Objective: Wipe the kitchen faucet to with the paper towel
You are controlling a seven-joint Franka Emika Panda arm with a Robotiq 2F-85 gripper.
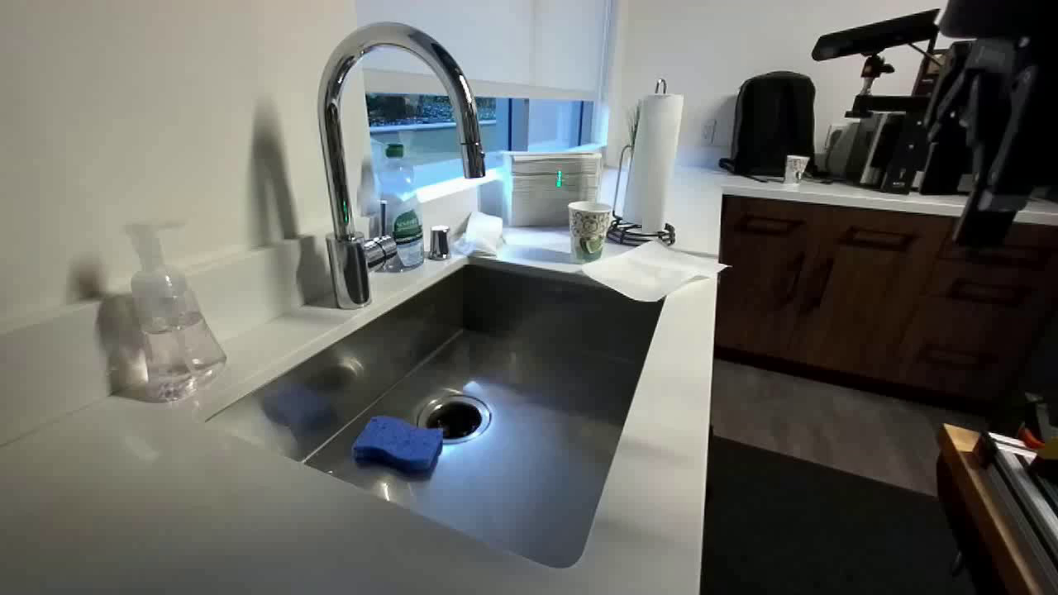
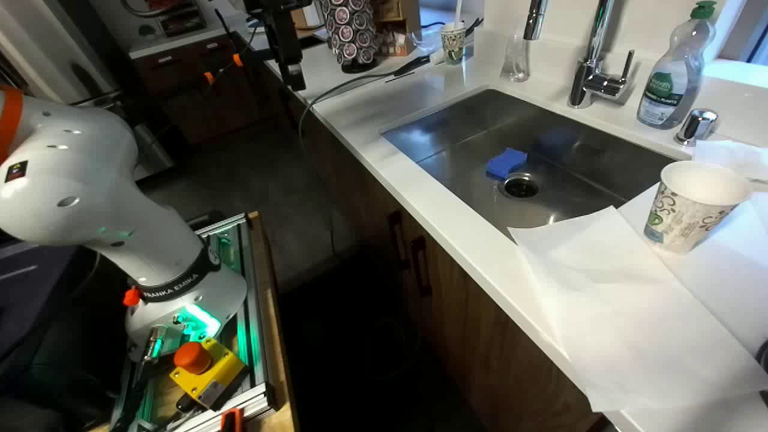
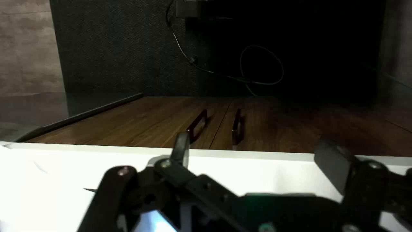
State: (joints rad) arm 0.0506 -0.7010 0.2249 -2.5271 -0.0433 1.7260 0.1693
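Wrist view shows your gripper (image 3: pixel 257 158) gaping wide, empty; drag the paper towel (image 2: pixel 624 306) and the cup (image 2: pixel 687 213) (just beside) may topple.

I have pale walls (image 1: pixel 190 74) on my screens and a window (image 1: pixel 413 113) with a white shade (image 1: pixel 521 41) hanging over its upper part — bluish light (image 1: pixel 438 189) lies along the sill (image 1: pixel 450 186). White counters (image 1: pixel 674 397) run above dark wood cabinets (image 1: pixel 756 322) with dark handles (image 3: pixel 236 132). The floor (image 1: pixel 777 397) looks grey-brown to me, with a dark mat (image 1: pixel 810 512) partly in shadow.
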